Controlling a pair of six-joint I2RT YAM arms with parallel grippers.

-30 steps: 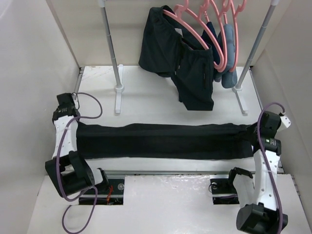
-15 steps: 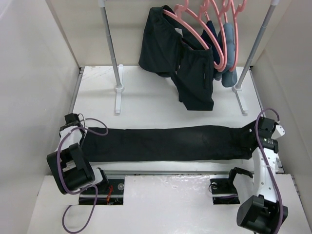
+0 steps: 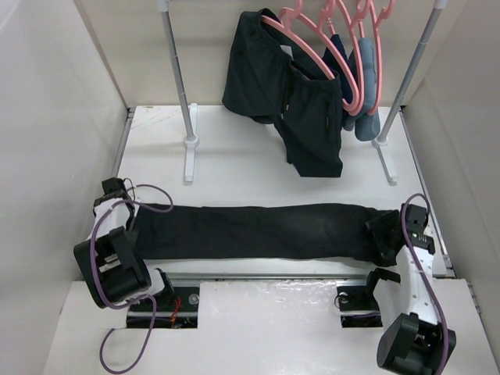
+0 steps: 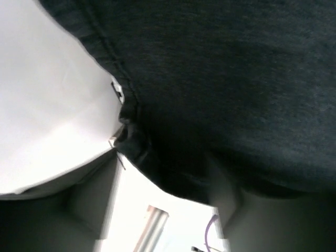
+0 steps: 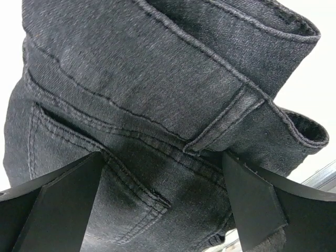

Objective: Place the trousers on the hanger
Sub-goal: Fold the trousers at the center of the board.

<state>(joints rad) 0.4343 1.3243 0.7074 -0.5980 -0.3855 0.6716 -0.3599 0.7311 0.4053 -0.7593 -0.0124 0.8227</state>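
No legible text, brand, number or sign on trousers (image 3: 250, 230) or elsewhere in view.

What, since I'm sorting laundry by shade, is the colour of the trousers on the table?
The trousers are faded black denim; right wrist view shows it best.

We see the long black, slightly faded denim trousers (image 3: 258, 230) lying flat across the near part of the white table (image 3: 250, 168), stretched left to right and folded lengthwise into one narrow band. Their waistband end (image 5: 131, 79), with a belt loop and stitched back pocket, lies bunched at the right. The seamed edge (image 4: 236, 79) lies at the left. The thin pink plastic hanger (image 3: 351, 108), rounded at the shoulders, hangs among several alike at the back, well apart from the trousers.
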